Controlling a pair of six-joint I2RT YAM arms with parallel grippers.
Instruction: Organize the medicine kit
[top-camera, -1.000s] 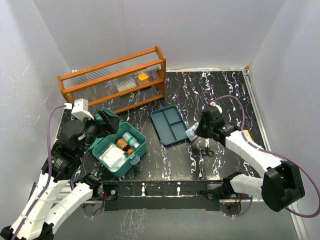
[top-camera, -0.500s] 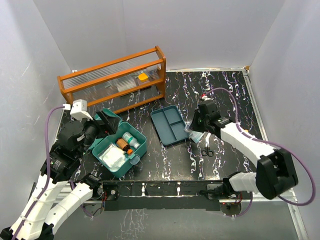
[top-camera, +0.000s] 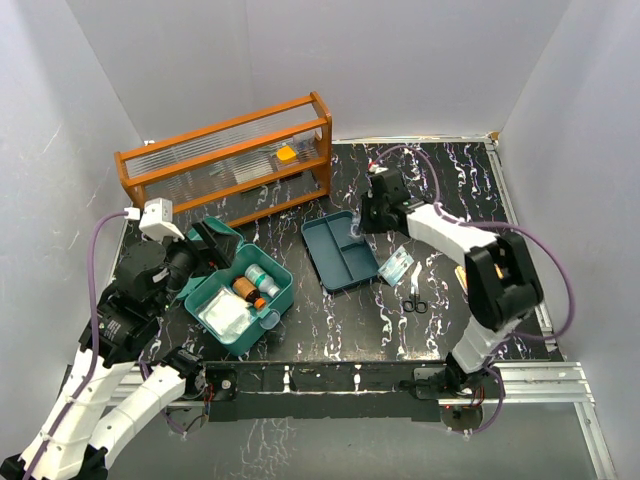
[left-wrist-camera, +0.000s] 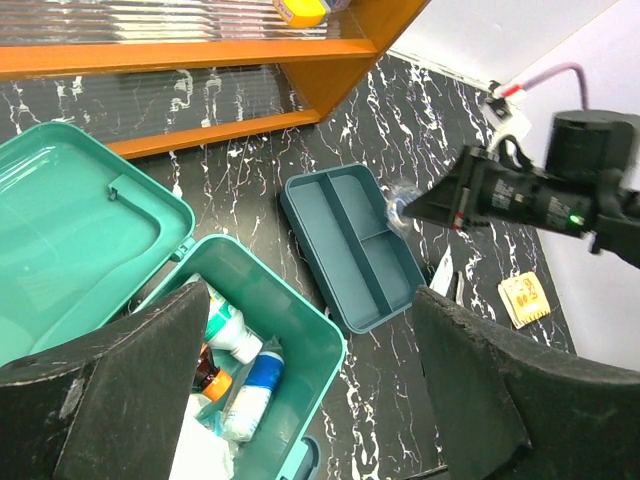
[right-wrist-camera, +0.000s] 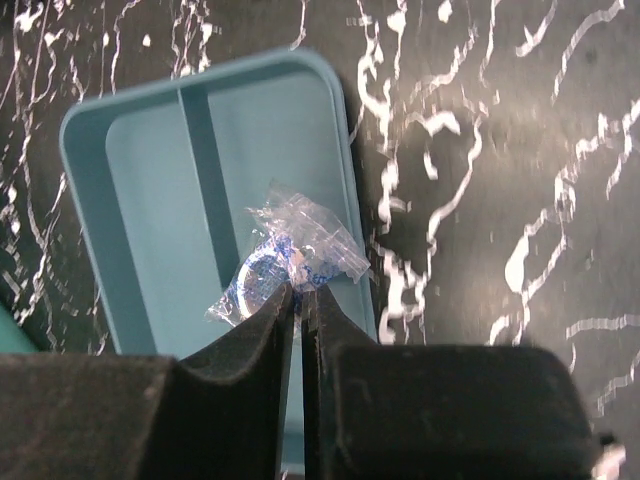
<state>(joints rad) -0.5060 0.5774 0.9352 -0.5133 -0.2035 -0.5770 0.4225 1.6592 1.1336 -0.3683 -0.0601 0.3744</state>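
Note:
The teal medicine kit (top-camera: 243, 297) stands open at front left, its lid (left-wrist-camera: 70, 230) tipped back. Inside lie a white bottle (left-wrist-camera: 229, 327), an amber bottle (left-wrist-camera: 211, 381), a blue-and-white tube (left-wrist-camera: 250, 390) and a white packet (top-camera: 224, 316). Its tray insert (top-camera: 343, 251) lies apart on the table, all three compartments bare. My right gripper (right-wrist-camera: 298, 291) is shut on a clear bag holding a blue roll (right-wrist-camera: 290, 252), held over the tray's (right-wrist-camera: 150, 200) right rim; it also shows from above (top-camera: 372, 218). My left gripper (left-wrist-camera: 310, 400) hangs open above the kit's back edge.
An orange-brown wooden rack (top-camera: 230, 165) with clear ribbed panels stands at the back, an orange item (top-camera: 287, 154) on its shelf. Right of the tray lie a pale packet (top-camera: 397, 265), small scissors (top-camera: 415, 300) and a yellow sachet (left-wrist-camera: 525, 298). White walls enclose the table.
My right gripper has swung from the tray's near right corner up and left to the tray's far right side, carrying the bag. The left arm has stayed put.

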